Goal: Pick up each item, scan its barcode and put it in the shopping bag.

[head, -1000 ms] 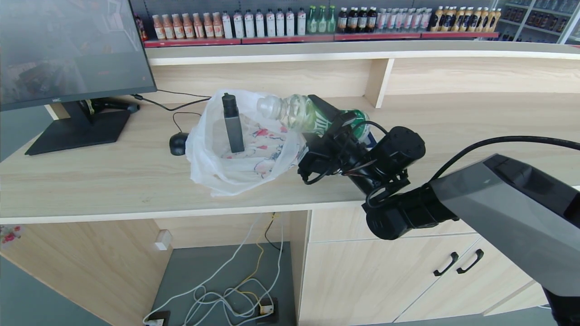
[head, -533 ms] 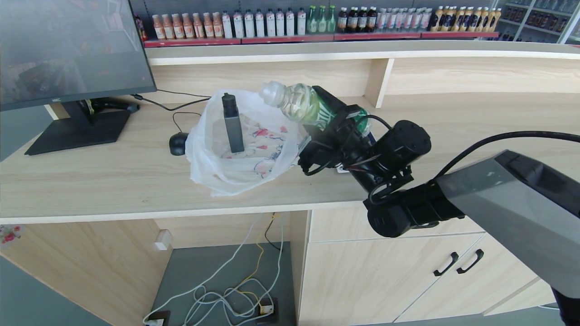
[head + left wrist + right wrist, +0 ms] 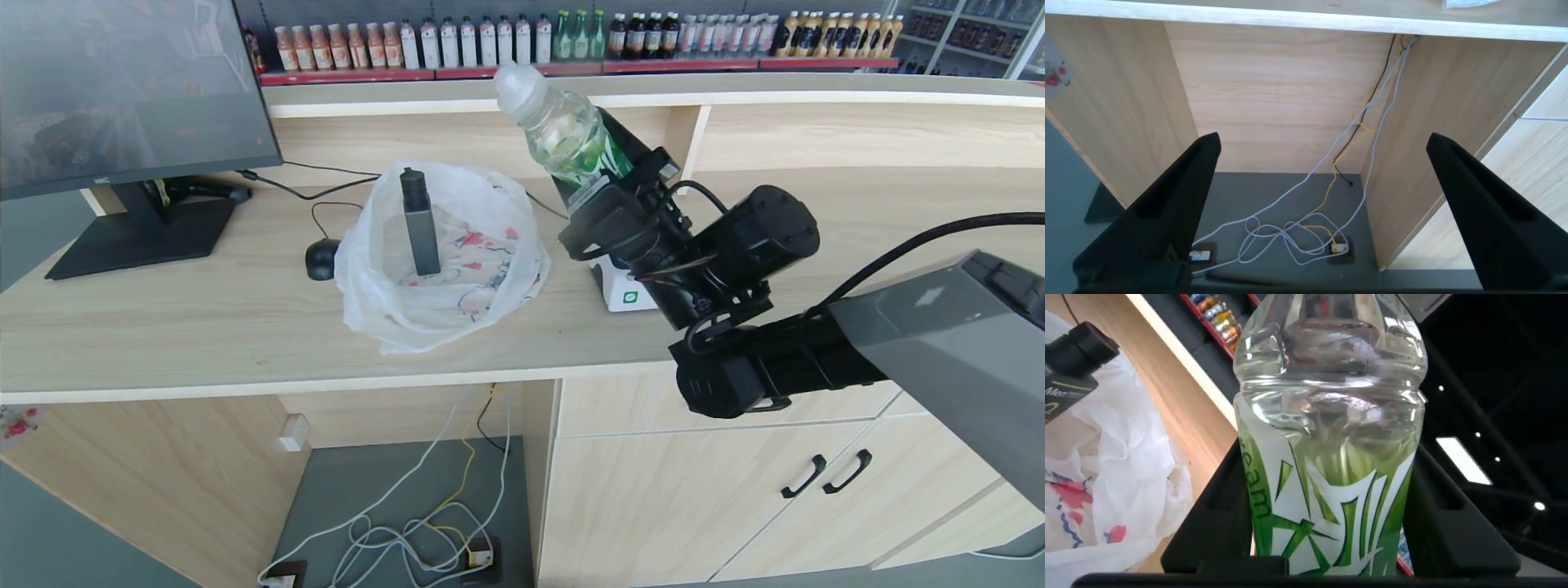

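The right end effector (image 3: 602,175) is pinching a green-labelled drink bottle (image 3: 562,131), holding it tilted cap-up near a small white box (image 3: 624,292). Beside it, the shopping bag (image 3: 498,278) is holding a dark bottle (image 3: 420,224) on the table (image 3: 204,318). The left end effector (image 3: 1323,143) is hanging spread under the table edge.

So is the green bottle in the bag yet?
Out. The right gripper holds the clear green-labelled plastic bottle in the air, beside the white plastic bag.

clear bottle (image 3: 557,122) w/ green-white label (image 3: 602,163), white bag (image 3: 369,287) w/ red-blue print
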